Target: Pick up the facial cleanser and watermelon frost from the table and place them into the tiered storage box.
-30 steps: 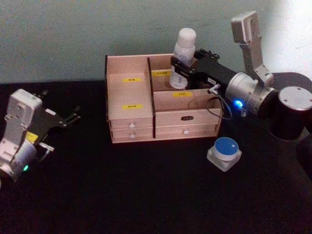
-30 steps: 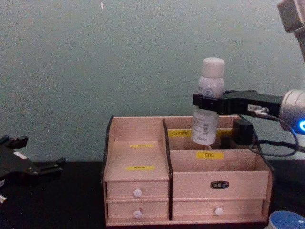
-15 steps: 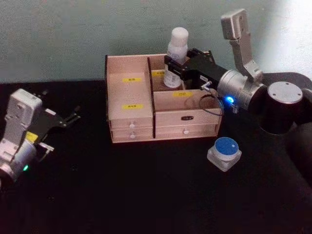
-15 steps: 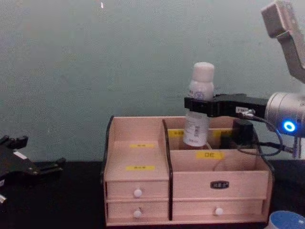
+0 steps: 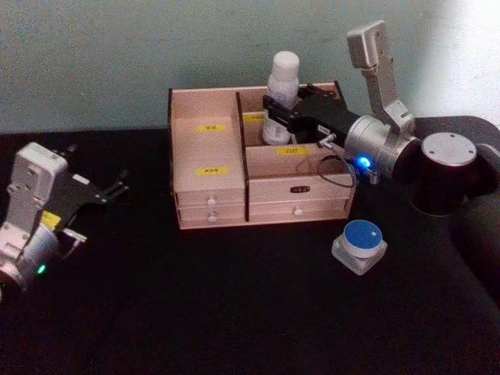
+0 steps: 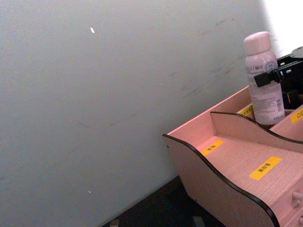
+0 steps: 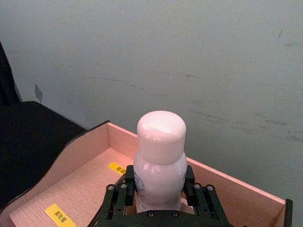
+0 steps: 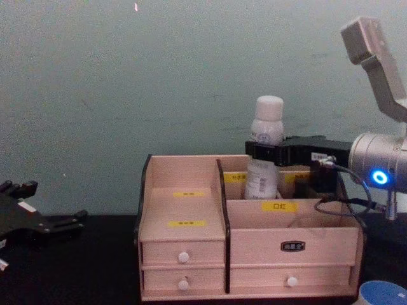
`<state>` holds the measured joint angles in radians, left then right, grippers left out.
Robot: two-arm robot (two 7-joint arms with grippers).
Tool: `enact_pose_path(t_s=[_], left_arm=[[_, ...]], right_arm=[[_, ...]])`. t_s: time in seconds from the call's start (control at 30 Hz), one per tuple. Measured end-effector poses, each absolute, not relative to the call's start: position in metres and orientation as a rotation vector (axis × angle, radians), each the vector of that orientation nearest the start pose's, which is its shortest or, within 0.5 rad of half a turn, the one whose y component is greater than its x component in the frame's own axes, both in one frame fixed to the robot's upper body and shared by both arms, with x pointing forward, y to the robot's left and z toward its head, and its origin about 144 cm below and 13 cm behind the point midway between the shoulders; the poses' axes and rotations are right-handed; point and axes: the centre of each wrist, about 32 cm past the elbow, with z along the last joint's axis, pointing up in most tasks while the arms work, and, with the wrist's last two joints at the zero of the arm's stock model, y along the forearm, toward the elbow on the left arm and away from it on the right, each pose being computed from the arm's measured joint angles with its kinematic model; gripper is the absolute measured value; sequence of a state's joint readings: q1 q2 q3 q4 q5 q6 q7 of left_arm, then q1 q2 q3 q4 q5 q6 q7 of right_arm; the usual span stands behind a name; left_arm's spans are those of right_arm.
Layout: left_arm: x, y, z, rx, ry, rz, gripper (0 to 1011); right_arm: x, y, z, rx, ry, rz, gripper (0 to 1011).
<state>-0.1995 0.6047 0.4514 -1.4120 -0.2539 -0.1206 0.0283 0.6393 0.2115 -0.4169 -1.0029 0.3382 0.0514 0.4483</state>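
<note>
1. Right gripper (image 5: pixel 280 107) clamps the facial cleanser (image 5: pixel 283 74), its base dipping into the tiered storage box (image 5: pixel 205 100) just below.
2. Let go early and it could tip.
3. Watermelon frost (image 5: pixel 359 244) sits well in front of the claw; left gripper (image 5: pixel 109 191) is parked far off.

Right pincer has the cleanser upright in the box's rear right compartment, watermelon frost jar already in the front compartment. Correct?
Jar part is wrong: the head view shows the watermelon frost on the table in front of the tiered storage box, not in it. Rest stands: right pincer shut on the facial cleanser, upright in the rear right compartment. Left pincer parked at left.
</note>
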Motion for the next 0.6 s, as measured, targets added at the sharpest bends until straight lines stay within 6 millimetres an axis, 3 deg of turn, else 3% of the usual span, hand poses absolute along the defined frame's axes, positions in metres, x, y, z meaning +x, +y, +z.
enact_pose_path(t_s=[0.6], left_arm=[[0.489,0.310,1.140,0.304,-0.285,1.248,1001]], right_arm=[[0.625,-0.215,1.191,-0.147,0.051,-0.893,596]])
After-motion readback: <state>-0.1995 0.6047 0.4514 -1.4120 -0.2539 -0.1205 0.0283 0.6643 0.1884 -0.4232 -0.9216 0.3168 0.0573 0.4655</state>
